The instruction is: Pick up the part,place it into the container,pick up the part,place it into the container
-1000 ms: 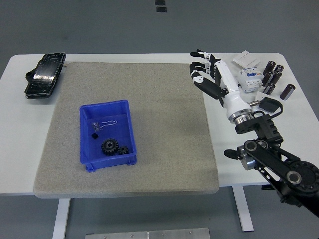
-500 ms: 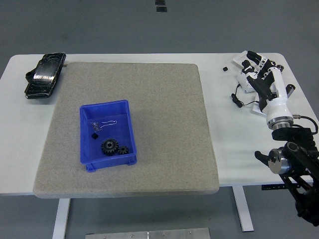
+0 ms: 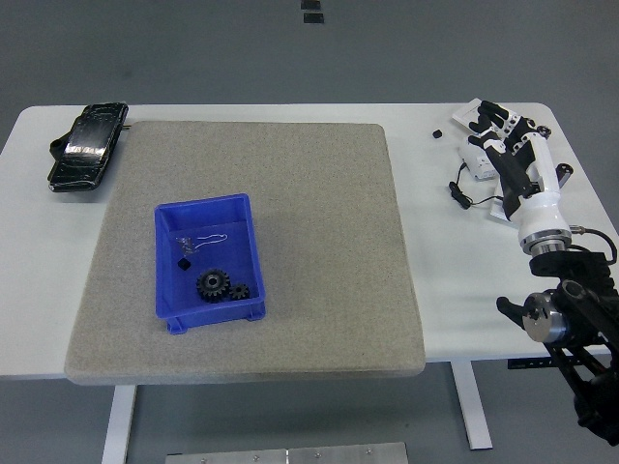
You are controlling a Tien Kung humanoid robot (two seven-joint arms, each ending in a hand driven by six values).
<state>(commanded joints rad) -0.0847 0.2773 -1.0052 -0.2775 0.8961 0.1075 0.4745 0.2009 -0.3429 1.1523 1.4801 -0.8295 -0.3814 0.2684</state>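
A blue container [image 3: 246, 235] sits on the grey mat [image 3: 319, 193], left of centre. It holds two black gears [image 3: 213, 283], a small black part [image 3: 182, 262] and a thin wire clip [image 3: 200, 241]. My right hand [image 3: 493, 130] hovers over the loose parts at the table's back right. Its fingers are spread and hold nothing. It hides most of the parts under it. A white part [image 3: 475, 166] shows at its left edge. A small black part [image 3: 437, 133] lies on the table to the hand's left. The left arm is out of view.
A black pouch [image 3: 89, 145] lies at the table's back left corner. A thin black wire [image 3: 464, 193] lies on the white table [image 3: 455, 280] beside the right forearm. The mat covers most of the table.
My right hand has swung right, from the mat's back right edge to over the parts at the table's back right. In the last half second it has barely moved.
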